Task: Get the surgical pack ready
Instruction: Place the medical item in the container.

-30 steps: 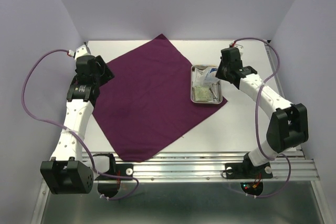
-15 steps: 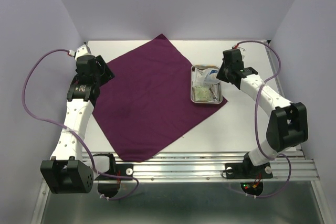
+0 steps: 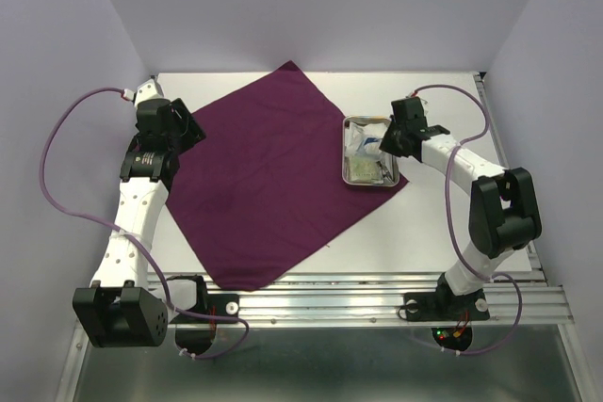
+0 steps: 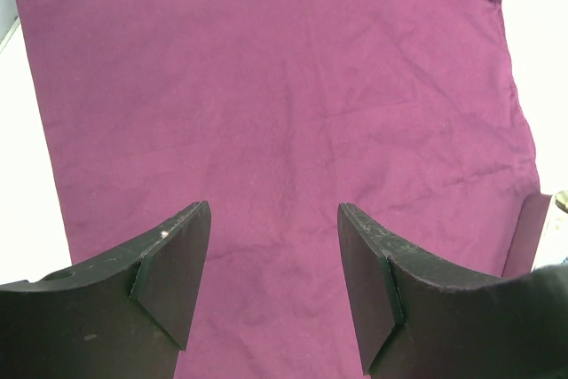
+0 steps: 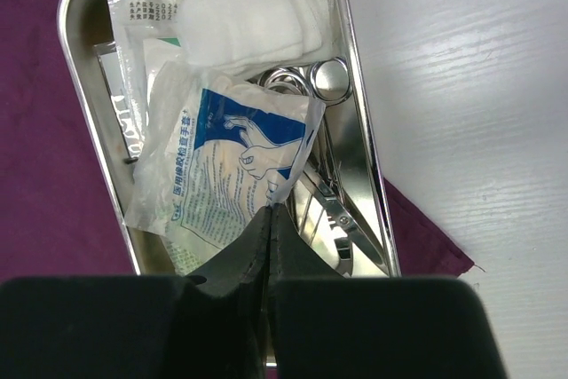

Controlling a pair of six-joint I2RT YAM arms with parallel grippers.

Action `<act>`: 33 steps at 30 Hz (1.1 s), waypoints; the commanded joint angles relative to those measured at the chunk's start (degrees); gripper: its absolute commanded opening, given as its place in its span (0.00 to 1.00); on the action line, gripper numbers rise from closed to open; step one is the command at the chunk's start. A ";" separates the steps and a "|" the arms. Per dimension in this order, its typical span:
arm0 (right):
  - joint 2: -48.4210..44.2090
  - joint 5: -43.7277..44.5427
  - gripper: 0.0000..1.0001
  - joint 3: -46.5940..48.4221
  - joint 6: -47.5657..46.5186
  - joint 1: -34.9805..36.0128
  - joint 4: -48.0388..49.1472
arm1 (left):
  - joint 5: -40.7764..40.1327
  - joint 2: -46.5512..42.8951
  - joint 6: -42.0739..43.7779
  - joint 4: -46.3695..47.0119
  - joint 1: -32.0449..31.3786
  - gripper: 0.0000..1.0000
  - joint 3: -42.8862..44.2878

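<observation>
The dark-purple cloth (image 3: 273, 176) lies flat as a diamond in the middle of the table. The steel tray (image 3: 344, 152) sits on its right corner. In the tray (image 5: 89, 113) lie white gauze pads (image 5: 253, 15), clear packets and metal scissors (image 5: 333, 201) along the right wall. My right gripper (image 5: 270, 210) is shut on the lower corner of a blue-printed glove packet (image 5: 231, 157). It hangs over the tray's right side (image 3: 382, 143). My left gripper (image 4: 273, 219) is open above the cloth's (image 4: 266, 86) left corner (image 3: 188, 134), with nothing between its fingers.
White tabletop (image 5: 461, 86) lies to the right of the tray. The cloth's corner (image 5: 426, 237) pokes out beneath the tray. Purple cables loop beside both arms. An aluminium rail (image 3: 358, 294) runs along the near edge.
My right arm has swung in toward the tray, the gripper shifting a little left and nearer over its right side. The left arm has not moved.
</observation>
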 commanded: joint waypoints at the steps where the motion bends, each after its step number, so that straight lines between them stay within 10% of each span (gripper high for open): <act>1: -0.47 -0.50 0.01 0.19 0.65 -0.41 3.18 | -0.18 -0.22 0.11 1.94 0.10 0.70 -0.64; 33: 0.85 -4.54 0.01 5.99 -12.70 -0.41 3.80 | -0.27 -0.57 0.19 1.77 0.10 0.70 -0.91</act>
